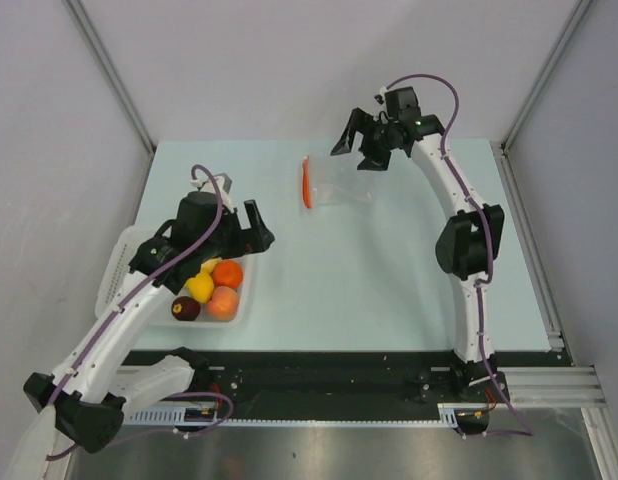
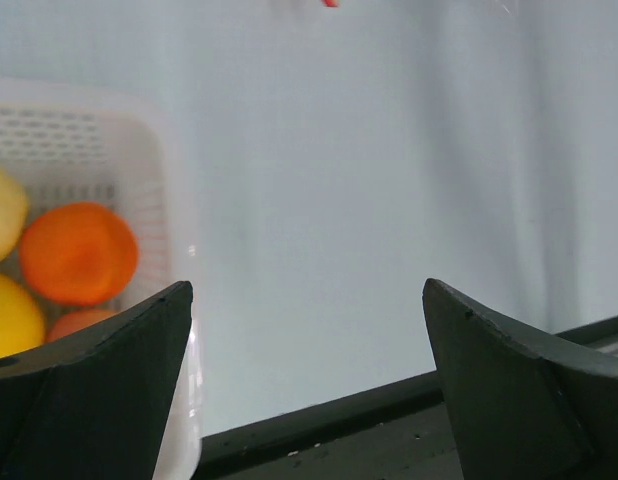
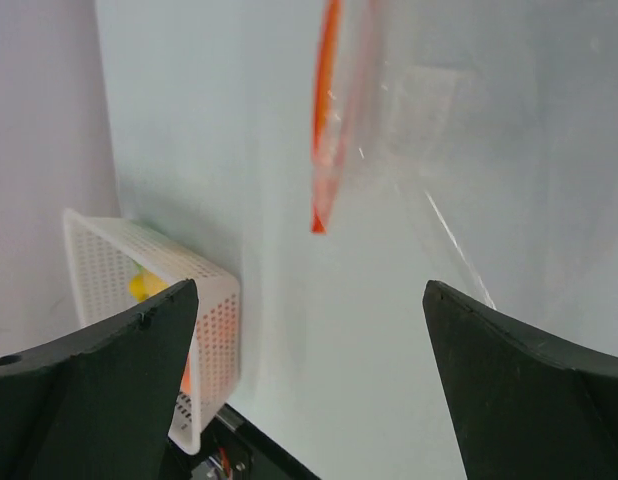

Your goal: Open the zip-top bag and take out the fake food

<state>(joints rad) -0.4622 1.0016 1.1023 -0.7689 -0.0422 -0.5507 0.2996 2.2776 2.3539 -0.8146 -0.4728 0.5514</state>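
Observation:
The zip-top bag lies flat on the table at the far middle, clear, its red-orange zip strip on the left edge; nothing shows inside it. The right wrist view shows the strip and the clear film. The fake food sits in a white mesh basket: an orange, two yellow pieces, a peach and a dark purple one. My left gripper is open and empty beside the basket's right side. My right gripper is open and empty above the bag's far right.
In the left wrist view the basket wall holds the orange and yellow pieces. The basket also shows in the right wrist view. A black rail runs along the table's near edge. Grey walls enclose the table.

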